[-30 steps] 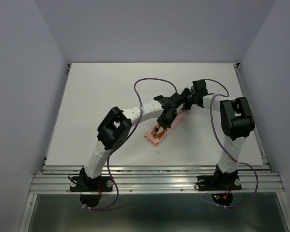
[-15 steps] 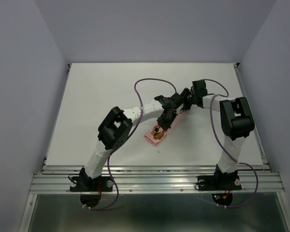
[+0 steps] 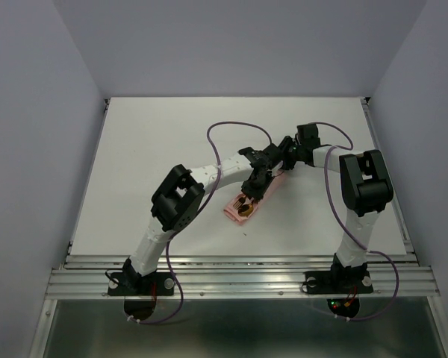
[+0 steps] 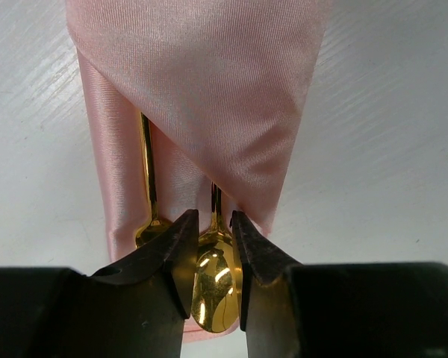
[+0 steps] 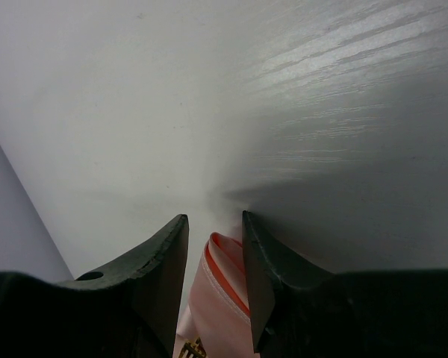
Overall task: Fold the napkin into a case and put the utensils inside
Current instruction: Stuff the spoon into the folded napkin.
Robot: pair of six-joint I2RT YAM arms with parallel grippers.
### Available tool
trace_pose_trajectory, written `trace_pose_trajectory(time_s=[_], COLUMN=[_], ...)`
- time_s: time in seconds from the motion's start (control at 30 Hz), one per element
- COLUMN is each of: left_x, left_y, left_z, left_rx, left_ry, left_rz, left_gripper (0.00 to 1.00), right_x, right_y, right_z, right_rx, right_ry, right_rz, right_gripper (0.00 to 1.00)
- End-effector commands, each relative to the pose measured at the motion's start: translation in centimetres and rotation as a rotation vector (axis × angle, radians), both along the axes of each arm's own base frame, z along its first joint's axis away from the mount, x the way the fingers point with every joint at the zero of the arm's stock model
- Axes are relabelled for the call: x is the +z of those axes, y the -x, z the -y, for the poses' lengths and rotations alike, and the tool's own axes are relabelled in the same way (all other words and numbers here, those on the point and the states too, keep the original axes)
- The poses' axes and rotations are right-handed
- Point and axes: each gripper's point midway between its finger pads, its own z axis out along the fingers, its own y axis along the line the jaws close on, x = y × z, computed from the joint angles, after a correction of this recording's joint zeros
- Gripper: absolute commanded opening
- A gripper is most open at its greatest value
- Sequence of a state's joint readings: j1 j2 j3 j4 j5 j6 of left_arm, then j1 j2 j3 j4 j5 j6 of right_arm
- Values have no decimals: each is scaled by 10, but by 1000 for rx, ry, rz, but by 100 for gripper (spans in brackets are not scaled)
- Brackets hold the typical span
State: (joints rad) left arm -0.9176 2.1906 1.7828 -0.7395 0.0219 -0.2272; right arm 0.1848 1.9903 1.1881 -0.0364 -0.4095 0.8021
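Status, big to small:

- Desk [image 3: 134, 149]: white, carries only the task items that I can see.
- Left arm [image 3: 209, 173] and right arm [image 3: 366, 186]: both reach in and meet over the case, the left at its near end and the right at its far end.
- Case [image 3: 248, 200]: lies diagonally on the desk, right of centre, between the two arm tips. The napkin is already a narrow layered strip with a slanted flap across the front that forms a pocket. I'd call the folding done.
- Utensils [image 4: 215, 276]: both gold pieces are in the pocket. The handles run up under the flap and the heads poke out at the near end. One is at the centre. The other is just left of it, with its head partly hidden behind a jaw.
- Left jaws: parted, astride the head of the centre utensil, low over the case. Looks released rather than pinched, going by the gap on either side.
- Right jaws: apart, with the far folded edge of the case between them. Can't tell whether they nip the cloth or only bracket it.

Judgement: the task is essentially complete, with the case made and both utensils seated. What's left is lifting both arms clear without dragging the cloth or pulling a utensil back out. Seating the heads deeper is optional. The cloth looks slick, so the flap could shift if a jaw snags it.
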Motion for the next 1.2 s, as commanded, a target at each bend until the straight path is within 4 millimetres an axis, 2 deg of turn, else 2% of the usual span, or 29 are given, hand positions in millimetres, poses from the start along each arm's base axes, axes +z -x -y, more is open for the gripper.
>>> trace_pose_trajectory(time_s=[0.0,0.13,0.47,0.53,1.17], left_x=[16,13,15,14,15], left_y=[2,0,-9,-9,2], left_z=[3,2,3,4,8], left_rx=[-6,-8,-8,-10,-17], left_ry=[24,14,2,0,49], left_rz=[18,24,61,60,19], left_gripper=[35,31,11,11,35], right_x=[-4,-4,-3,-2,-6], right_y=[8,7,8,8,8], right_z=[-1,-1,-1,-2,-1], right_rx=[6,6,8,9,9], right_ry=[16,15,15,14,17], right_rz=[-14,-12,-10,-10,-17], right_gripper=[41,41,41,41,41])
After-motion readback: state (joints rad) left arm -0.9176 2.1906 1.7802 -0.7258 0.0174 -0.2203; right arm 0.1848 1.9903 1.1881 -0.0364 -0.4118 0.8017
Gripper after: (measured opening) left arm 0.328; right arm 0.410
